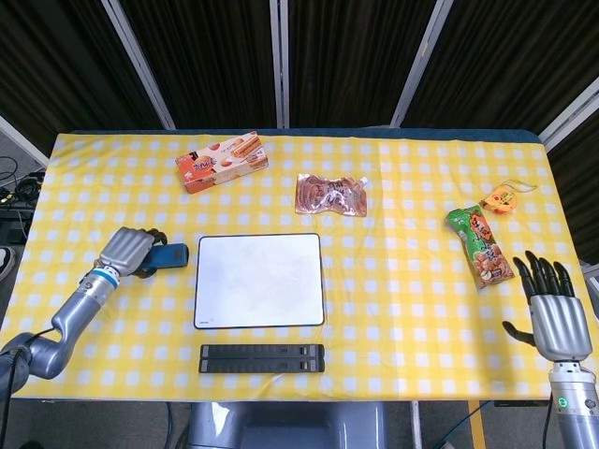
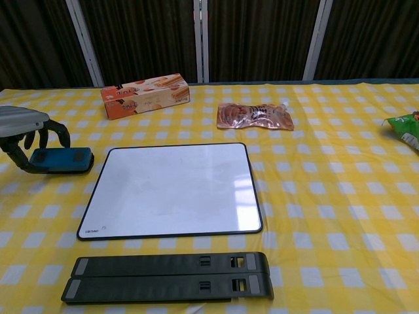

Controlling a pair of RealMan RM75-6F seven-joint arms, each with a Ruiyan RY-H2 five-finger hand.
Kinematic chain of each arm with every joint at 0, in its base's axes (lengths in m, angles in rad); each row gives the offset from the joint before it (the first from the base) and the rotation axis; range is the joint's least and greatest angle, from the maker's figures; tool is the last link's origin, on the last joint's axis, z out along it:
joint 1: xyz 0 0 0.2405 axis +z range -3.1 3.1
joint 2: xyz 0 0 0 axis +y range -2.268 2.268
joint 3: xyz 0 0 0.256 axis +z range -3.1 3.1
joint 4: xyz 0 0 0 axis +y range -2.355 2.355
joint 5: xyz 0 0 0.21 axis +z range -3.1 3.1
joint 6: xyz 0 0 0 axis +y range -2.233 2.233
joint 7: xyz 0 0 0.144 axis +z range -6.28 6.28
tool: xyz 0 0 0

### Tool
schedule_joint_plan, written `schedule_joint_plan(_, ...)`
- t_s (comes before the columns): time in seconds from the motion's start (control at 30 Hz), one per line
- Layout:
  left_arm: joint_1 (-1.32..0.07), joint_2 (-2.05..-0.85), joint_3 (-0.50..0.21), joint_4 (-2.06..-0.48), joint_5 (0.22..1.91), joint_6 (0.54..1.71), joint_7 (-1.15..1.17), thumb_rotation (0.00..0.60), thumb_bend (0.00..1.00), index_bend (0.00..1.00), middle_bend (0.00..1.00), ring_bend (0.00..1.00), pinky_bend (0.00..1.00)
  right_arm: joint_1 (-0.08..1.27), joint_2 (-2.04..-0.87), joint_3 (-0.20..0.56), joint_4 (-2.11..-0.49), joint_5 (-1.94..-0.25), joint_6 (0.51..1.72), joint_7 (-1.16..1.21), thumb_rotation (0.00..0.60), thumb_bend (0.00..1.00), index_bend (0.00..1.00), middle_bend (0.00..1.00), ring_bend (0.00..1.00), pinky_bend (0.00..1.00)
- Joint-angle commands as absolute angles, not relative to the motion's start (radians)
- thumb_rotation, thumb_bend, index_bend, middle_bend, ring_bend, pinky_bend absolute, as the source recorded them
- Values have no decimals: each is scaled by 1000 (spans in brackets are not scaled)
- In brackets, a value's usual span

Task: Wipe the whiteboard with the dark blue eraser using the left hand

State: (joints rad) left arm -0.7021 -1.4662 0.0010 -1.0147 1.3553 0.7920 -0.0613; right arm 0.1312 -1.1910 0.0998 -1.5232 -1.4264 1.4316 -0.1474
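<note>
The yellow checked table point(image 1: 393, 309) carries one whiteboard point(image 1: 259, 280), lying flat near the middle with its surface looking clean. Below it, at six o'clock, lies one pair of black bars point(image 1: 262, 357) side by side. One orange snack box point(image 1: 221, 161) sits at about eleven o'clock from the board, one brown pouch point(image 1: 330, 195) at one o'clock, and one green snack packet point(image 1: 479, 246) plus one small orange item point(image 1: 500, 198) well off at three o'clock.

One dark blue eraser point(image 2: 55, 159) sits at nine o'clock from the board, just beside its edge, off the surface, long axis running left to right. The left hand point(image 1: 125, 251) curls its fingers over the eraser's far end, letting go of it. The board lies at three o'clock from those fingers, so any further wiping stroke would travel that way; the left hand is by far the nearer.

The right hand point(image 1: 549, 309) waits at the table's right edge, fingers spread, holding nothing.
</note>
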Motion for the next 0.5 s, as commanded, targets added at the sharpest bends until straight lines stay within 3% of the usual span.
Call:
schedule_joint_plan(0.03, -689, -1453, -5, -1022, 1381, 841, -97, 600, 0, 0, 0, 0, 52, 132, -1192, 98, -1528, -1431, 1433, -153, 600, 0, 0, 0, 0, 0)
schedule_joint_plan(0.1, -671, -1423, -22, -1058, 1391, 914, -86, 600, 0, 0, 0, 0, 2, 132, -1190, 95, -1534, -1438, 1437, -156, 600, 0, 0, 0, 0, 0)
schedule_joint_plan(0.23, -634, -1343, -65, -1179, 1345, 988, -38, 600, 0, 0, 0, 0, 0, 128, -1182, 93, -1544, -1447, 1446, -151, 600, 0, 0, 0, 0, 0)
schedule_joint_plan(0.37, -577, -1249, -107, -1358, 1257, 1074, 70, 600, 0, 0, 0, 0, 0, 125, -1174, 93, -1554, -1456, 1456, -142, 600, 0, 0, 0, 0, 0)
schedule_joint_plan(0.5, -467, -1150, -124, -1612, 1152, 1250, 239, 600, 0, 0, 0, 0, 0, 121, -1164, 91, -1567, -1470, 1468, -129, 600, 0, 0, 0, 0, 0)
